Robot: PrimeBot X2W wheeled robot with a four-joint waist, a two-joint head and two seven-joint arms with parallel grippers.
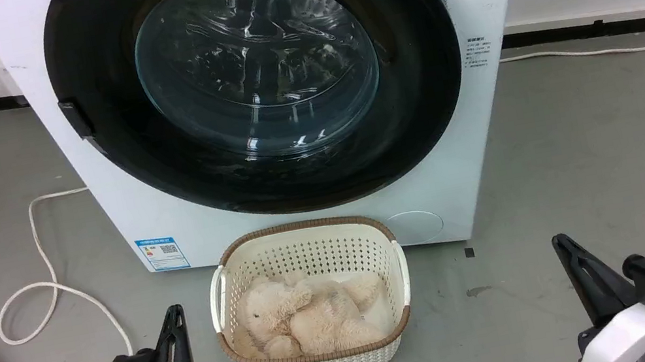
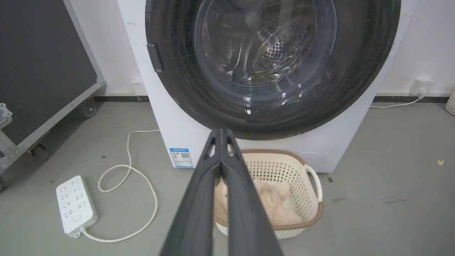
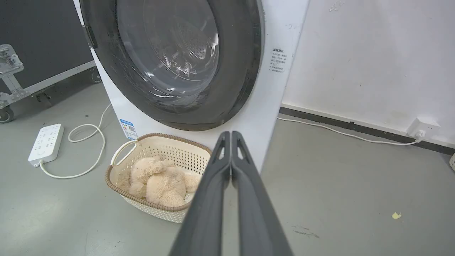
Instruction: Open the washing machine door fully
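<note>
Washing machine door [image 1: 258, 79], one large round glossy black disc with a bulging clear glass window, sat shut against the one big white washing machine [image 1: 108, 205], filling 12 o'clock of the head view. One cream perforated basket [image 1: 298, 233] at its 6 o'clock held one beige plush toy [image 1: 304, 320]. Two claws flanked it: left gripper [image 1: 174, 311] at 7 o'clock, right gripper [image 1: 560, 240] at 5 o'clock, each with fingers pressed together, gripping nothing.

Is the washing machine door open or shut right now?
Shut. The washing machine door sits flush against the white front of the washing machine, and the steel drum is seen through its glass.
</note>
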